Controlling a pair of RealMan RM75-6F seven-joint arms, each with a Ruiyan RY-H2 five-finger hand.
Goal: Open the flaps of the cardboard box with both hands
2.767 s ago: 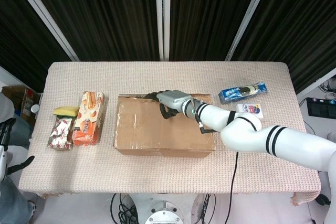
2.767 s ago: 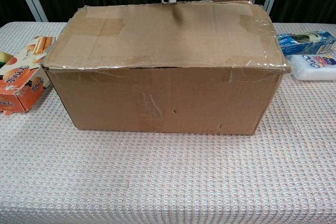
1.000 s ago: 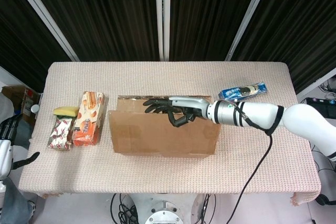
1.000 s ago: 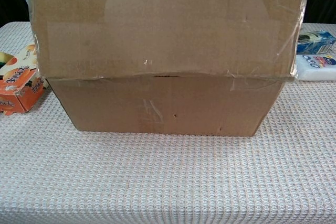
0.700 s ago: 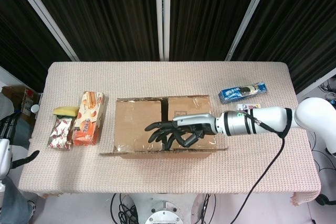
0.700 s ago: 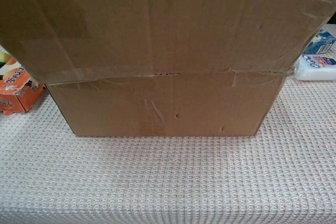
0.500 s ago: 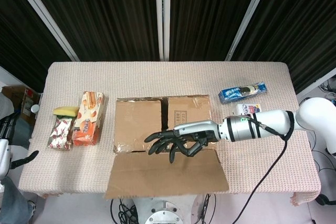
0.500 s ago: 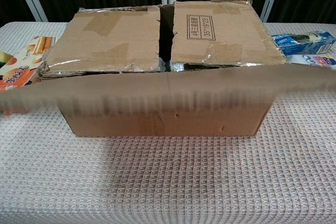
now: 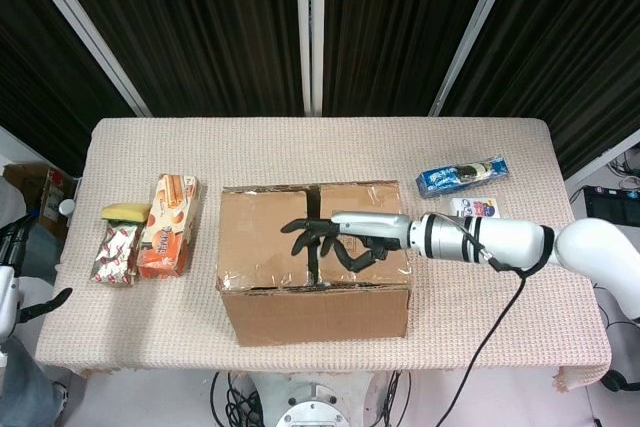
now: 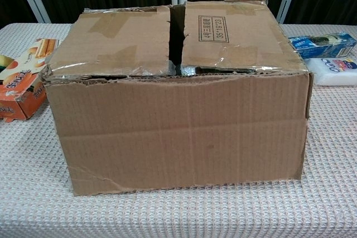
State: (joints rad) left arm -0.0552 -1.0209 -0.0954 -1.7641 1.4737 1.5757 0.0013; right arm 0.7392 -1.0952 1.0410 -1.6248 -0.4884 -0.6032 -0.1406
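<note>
Your right hand point(image 9: 335, 240) is over the top of the cardboard box point(image 9: 313, 259), fingers point(image 9: 300, 228) spread and holding nothing, reaching across the dark gap between the two inner flaps; whether the fingertips touch the cardboard you cannot tell. Your left hand point(image 9: 8, 247) shows only at the left edge of the head view, off the desk point(image 9: 320, 147), and it is wide open and holding nothing. The box sits mid-desk. Its near long flap point(image 10: 181, 132) hangs folded down over the front wall, while the left inner flap point(image 10: 111, 43) and right inner flap point(image 10: 234, 34) lie flat and closed. Left of the box lie an orange biscuit box point(image 9: 165, 225), a small snack packet point(image 9: 115, 253) and a yellow sponge point(image 9: 125, 211). To the right lie a blue cookie pack point(image 9: 462, 175) and a white tissue pack point(image 9: 475, 208).
</note>
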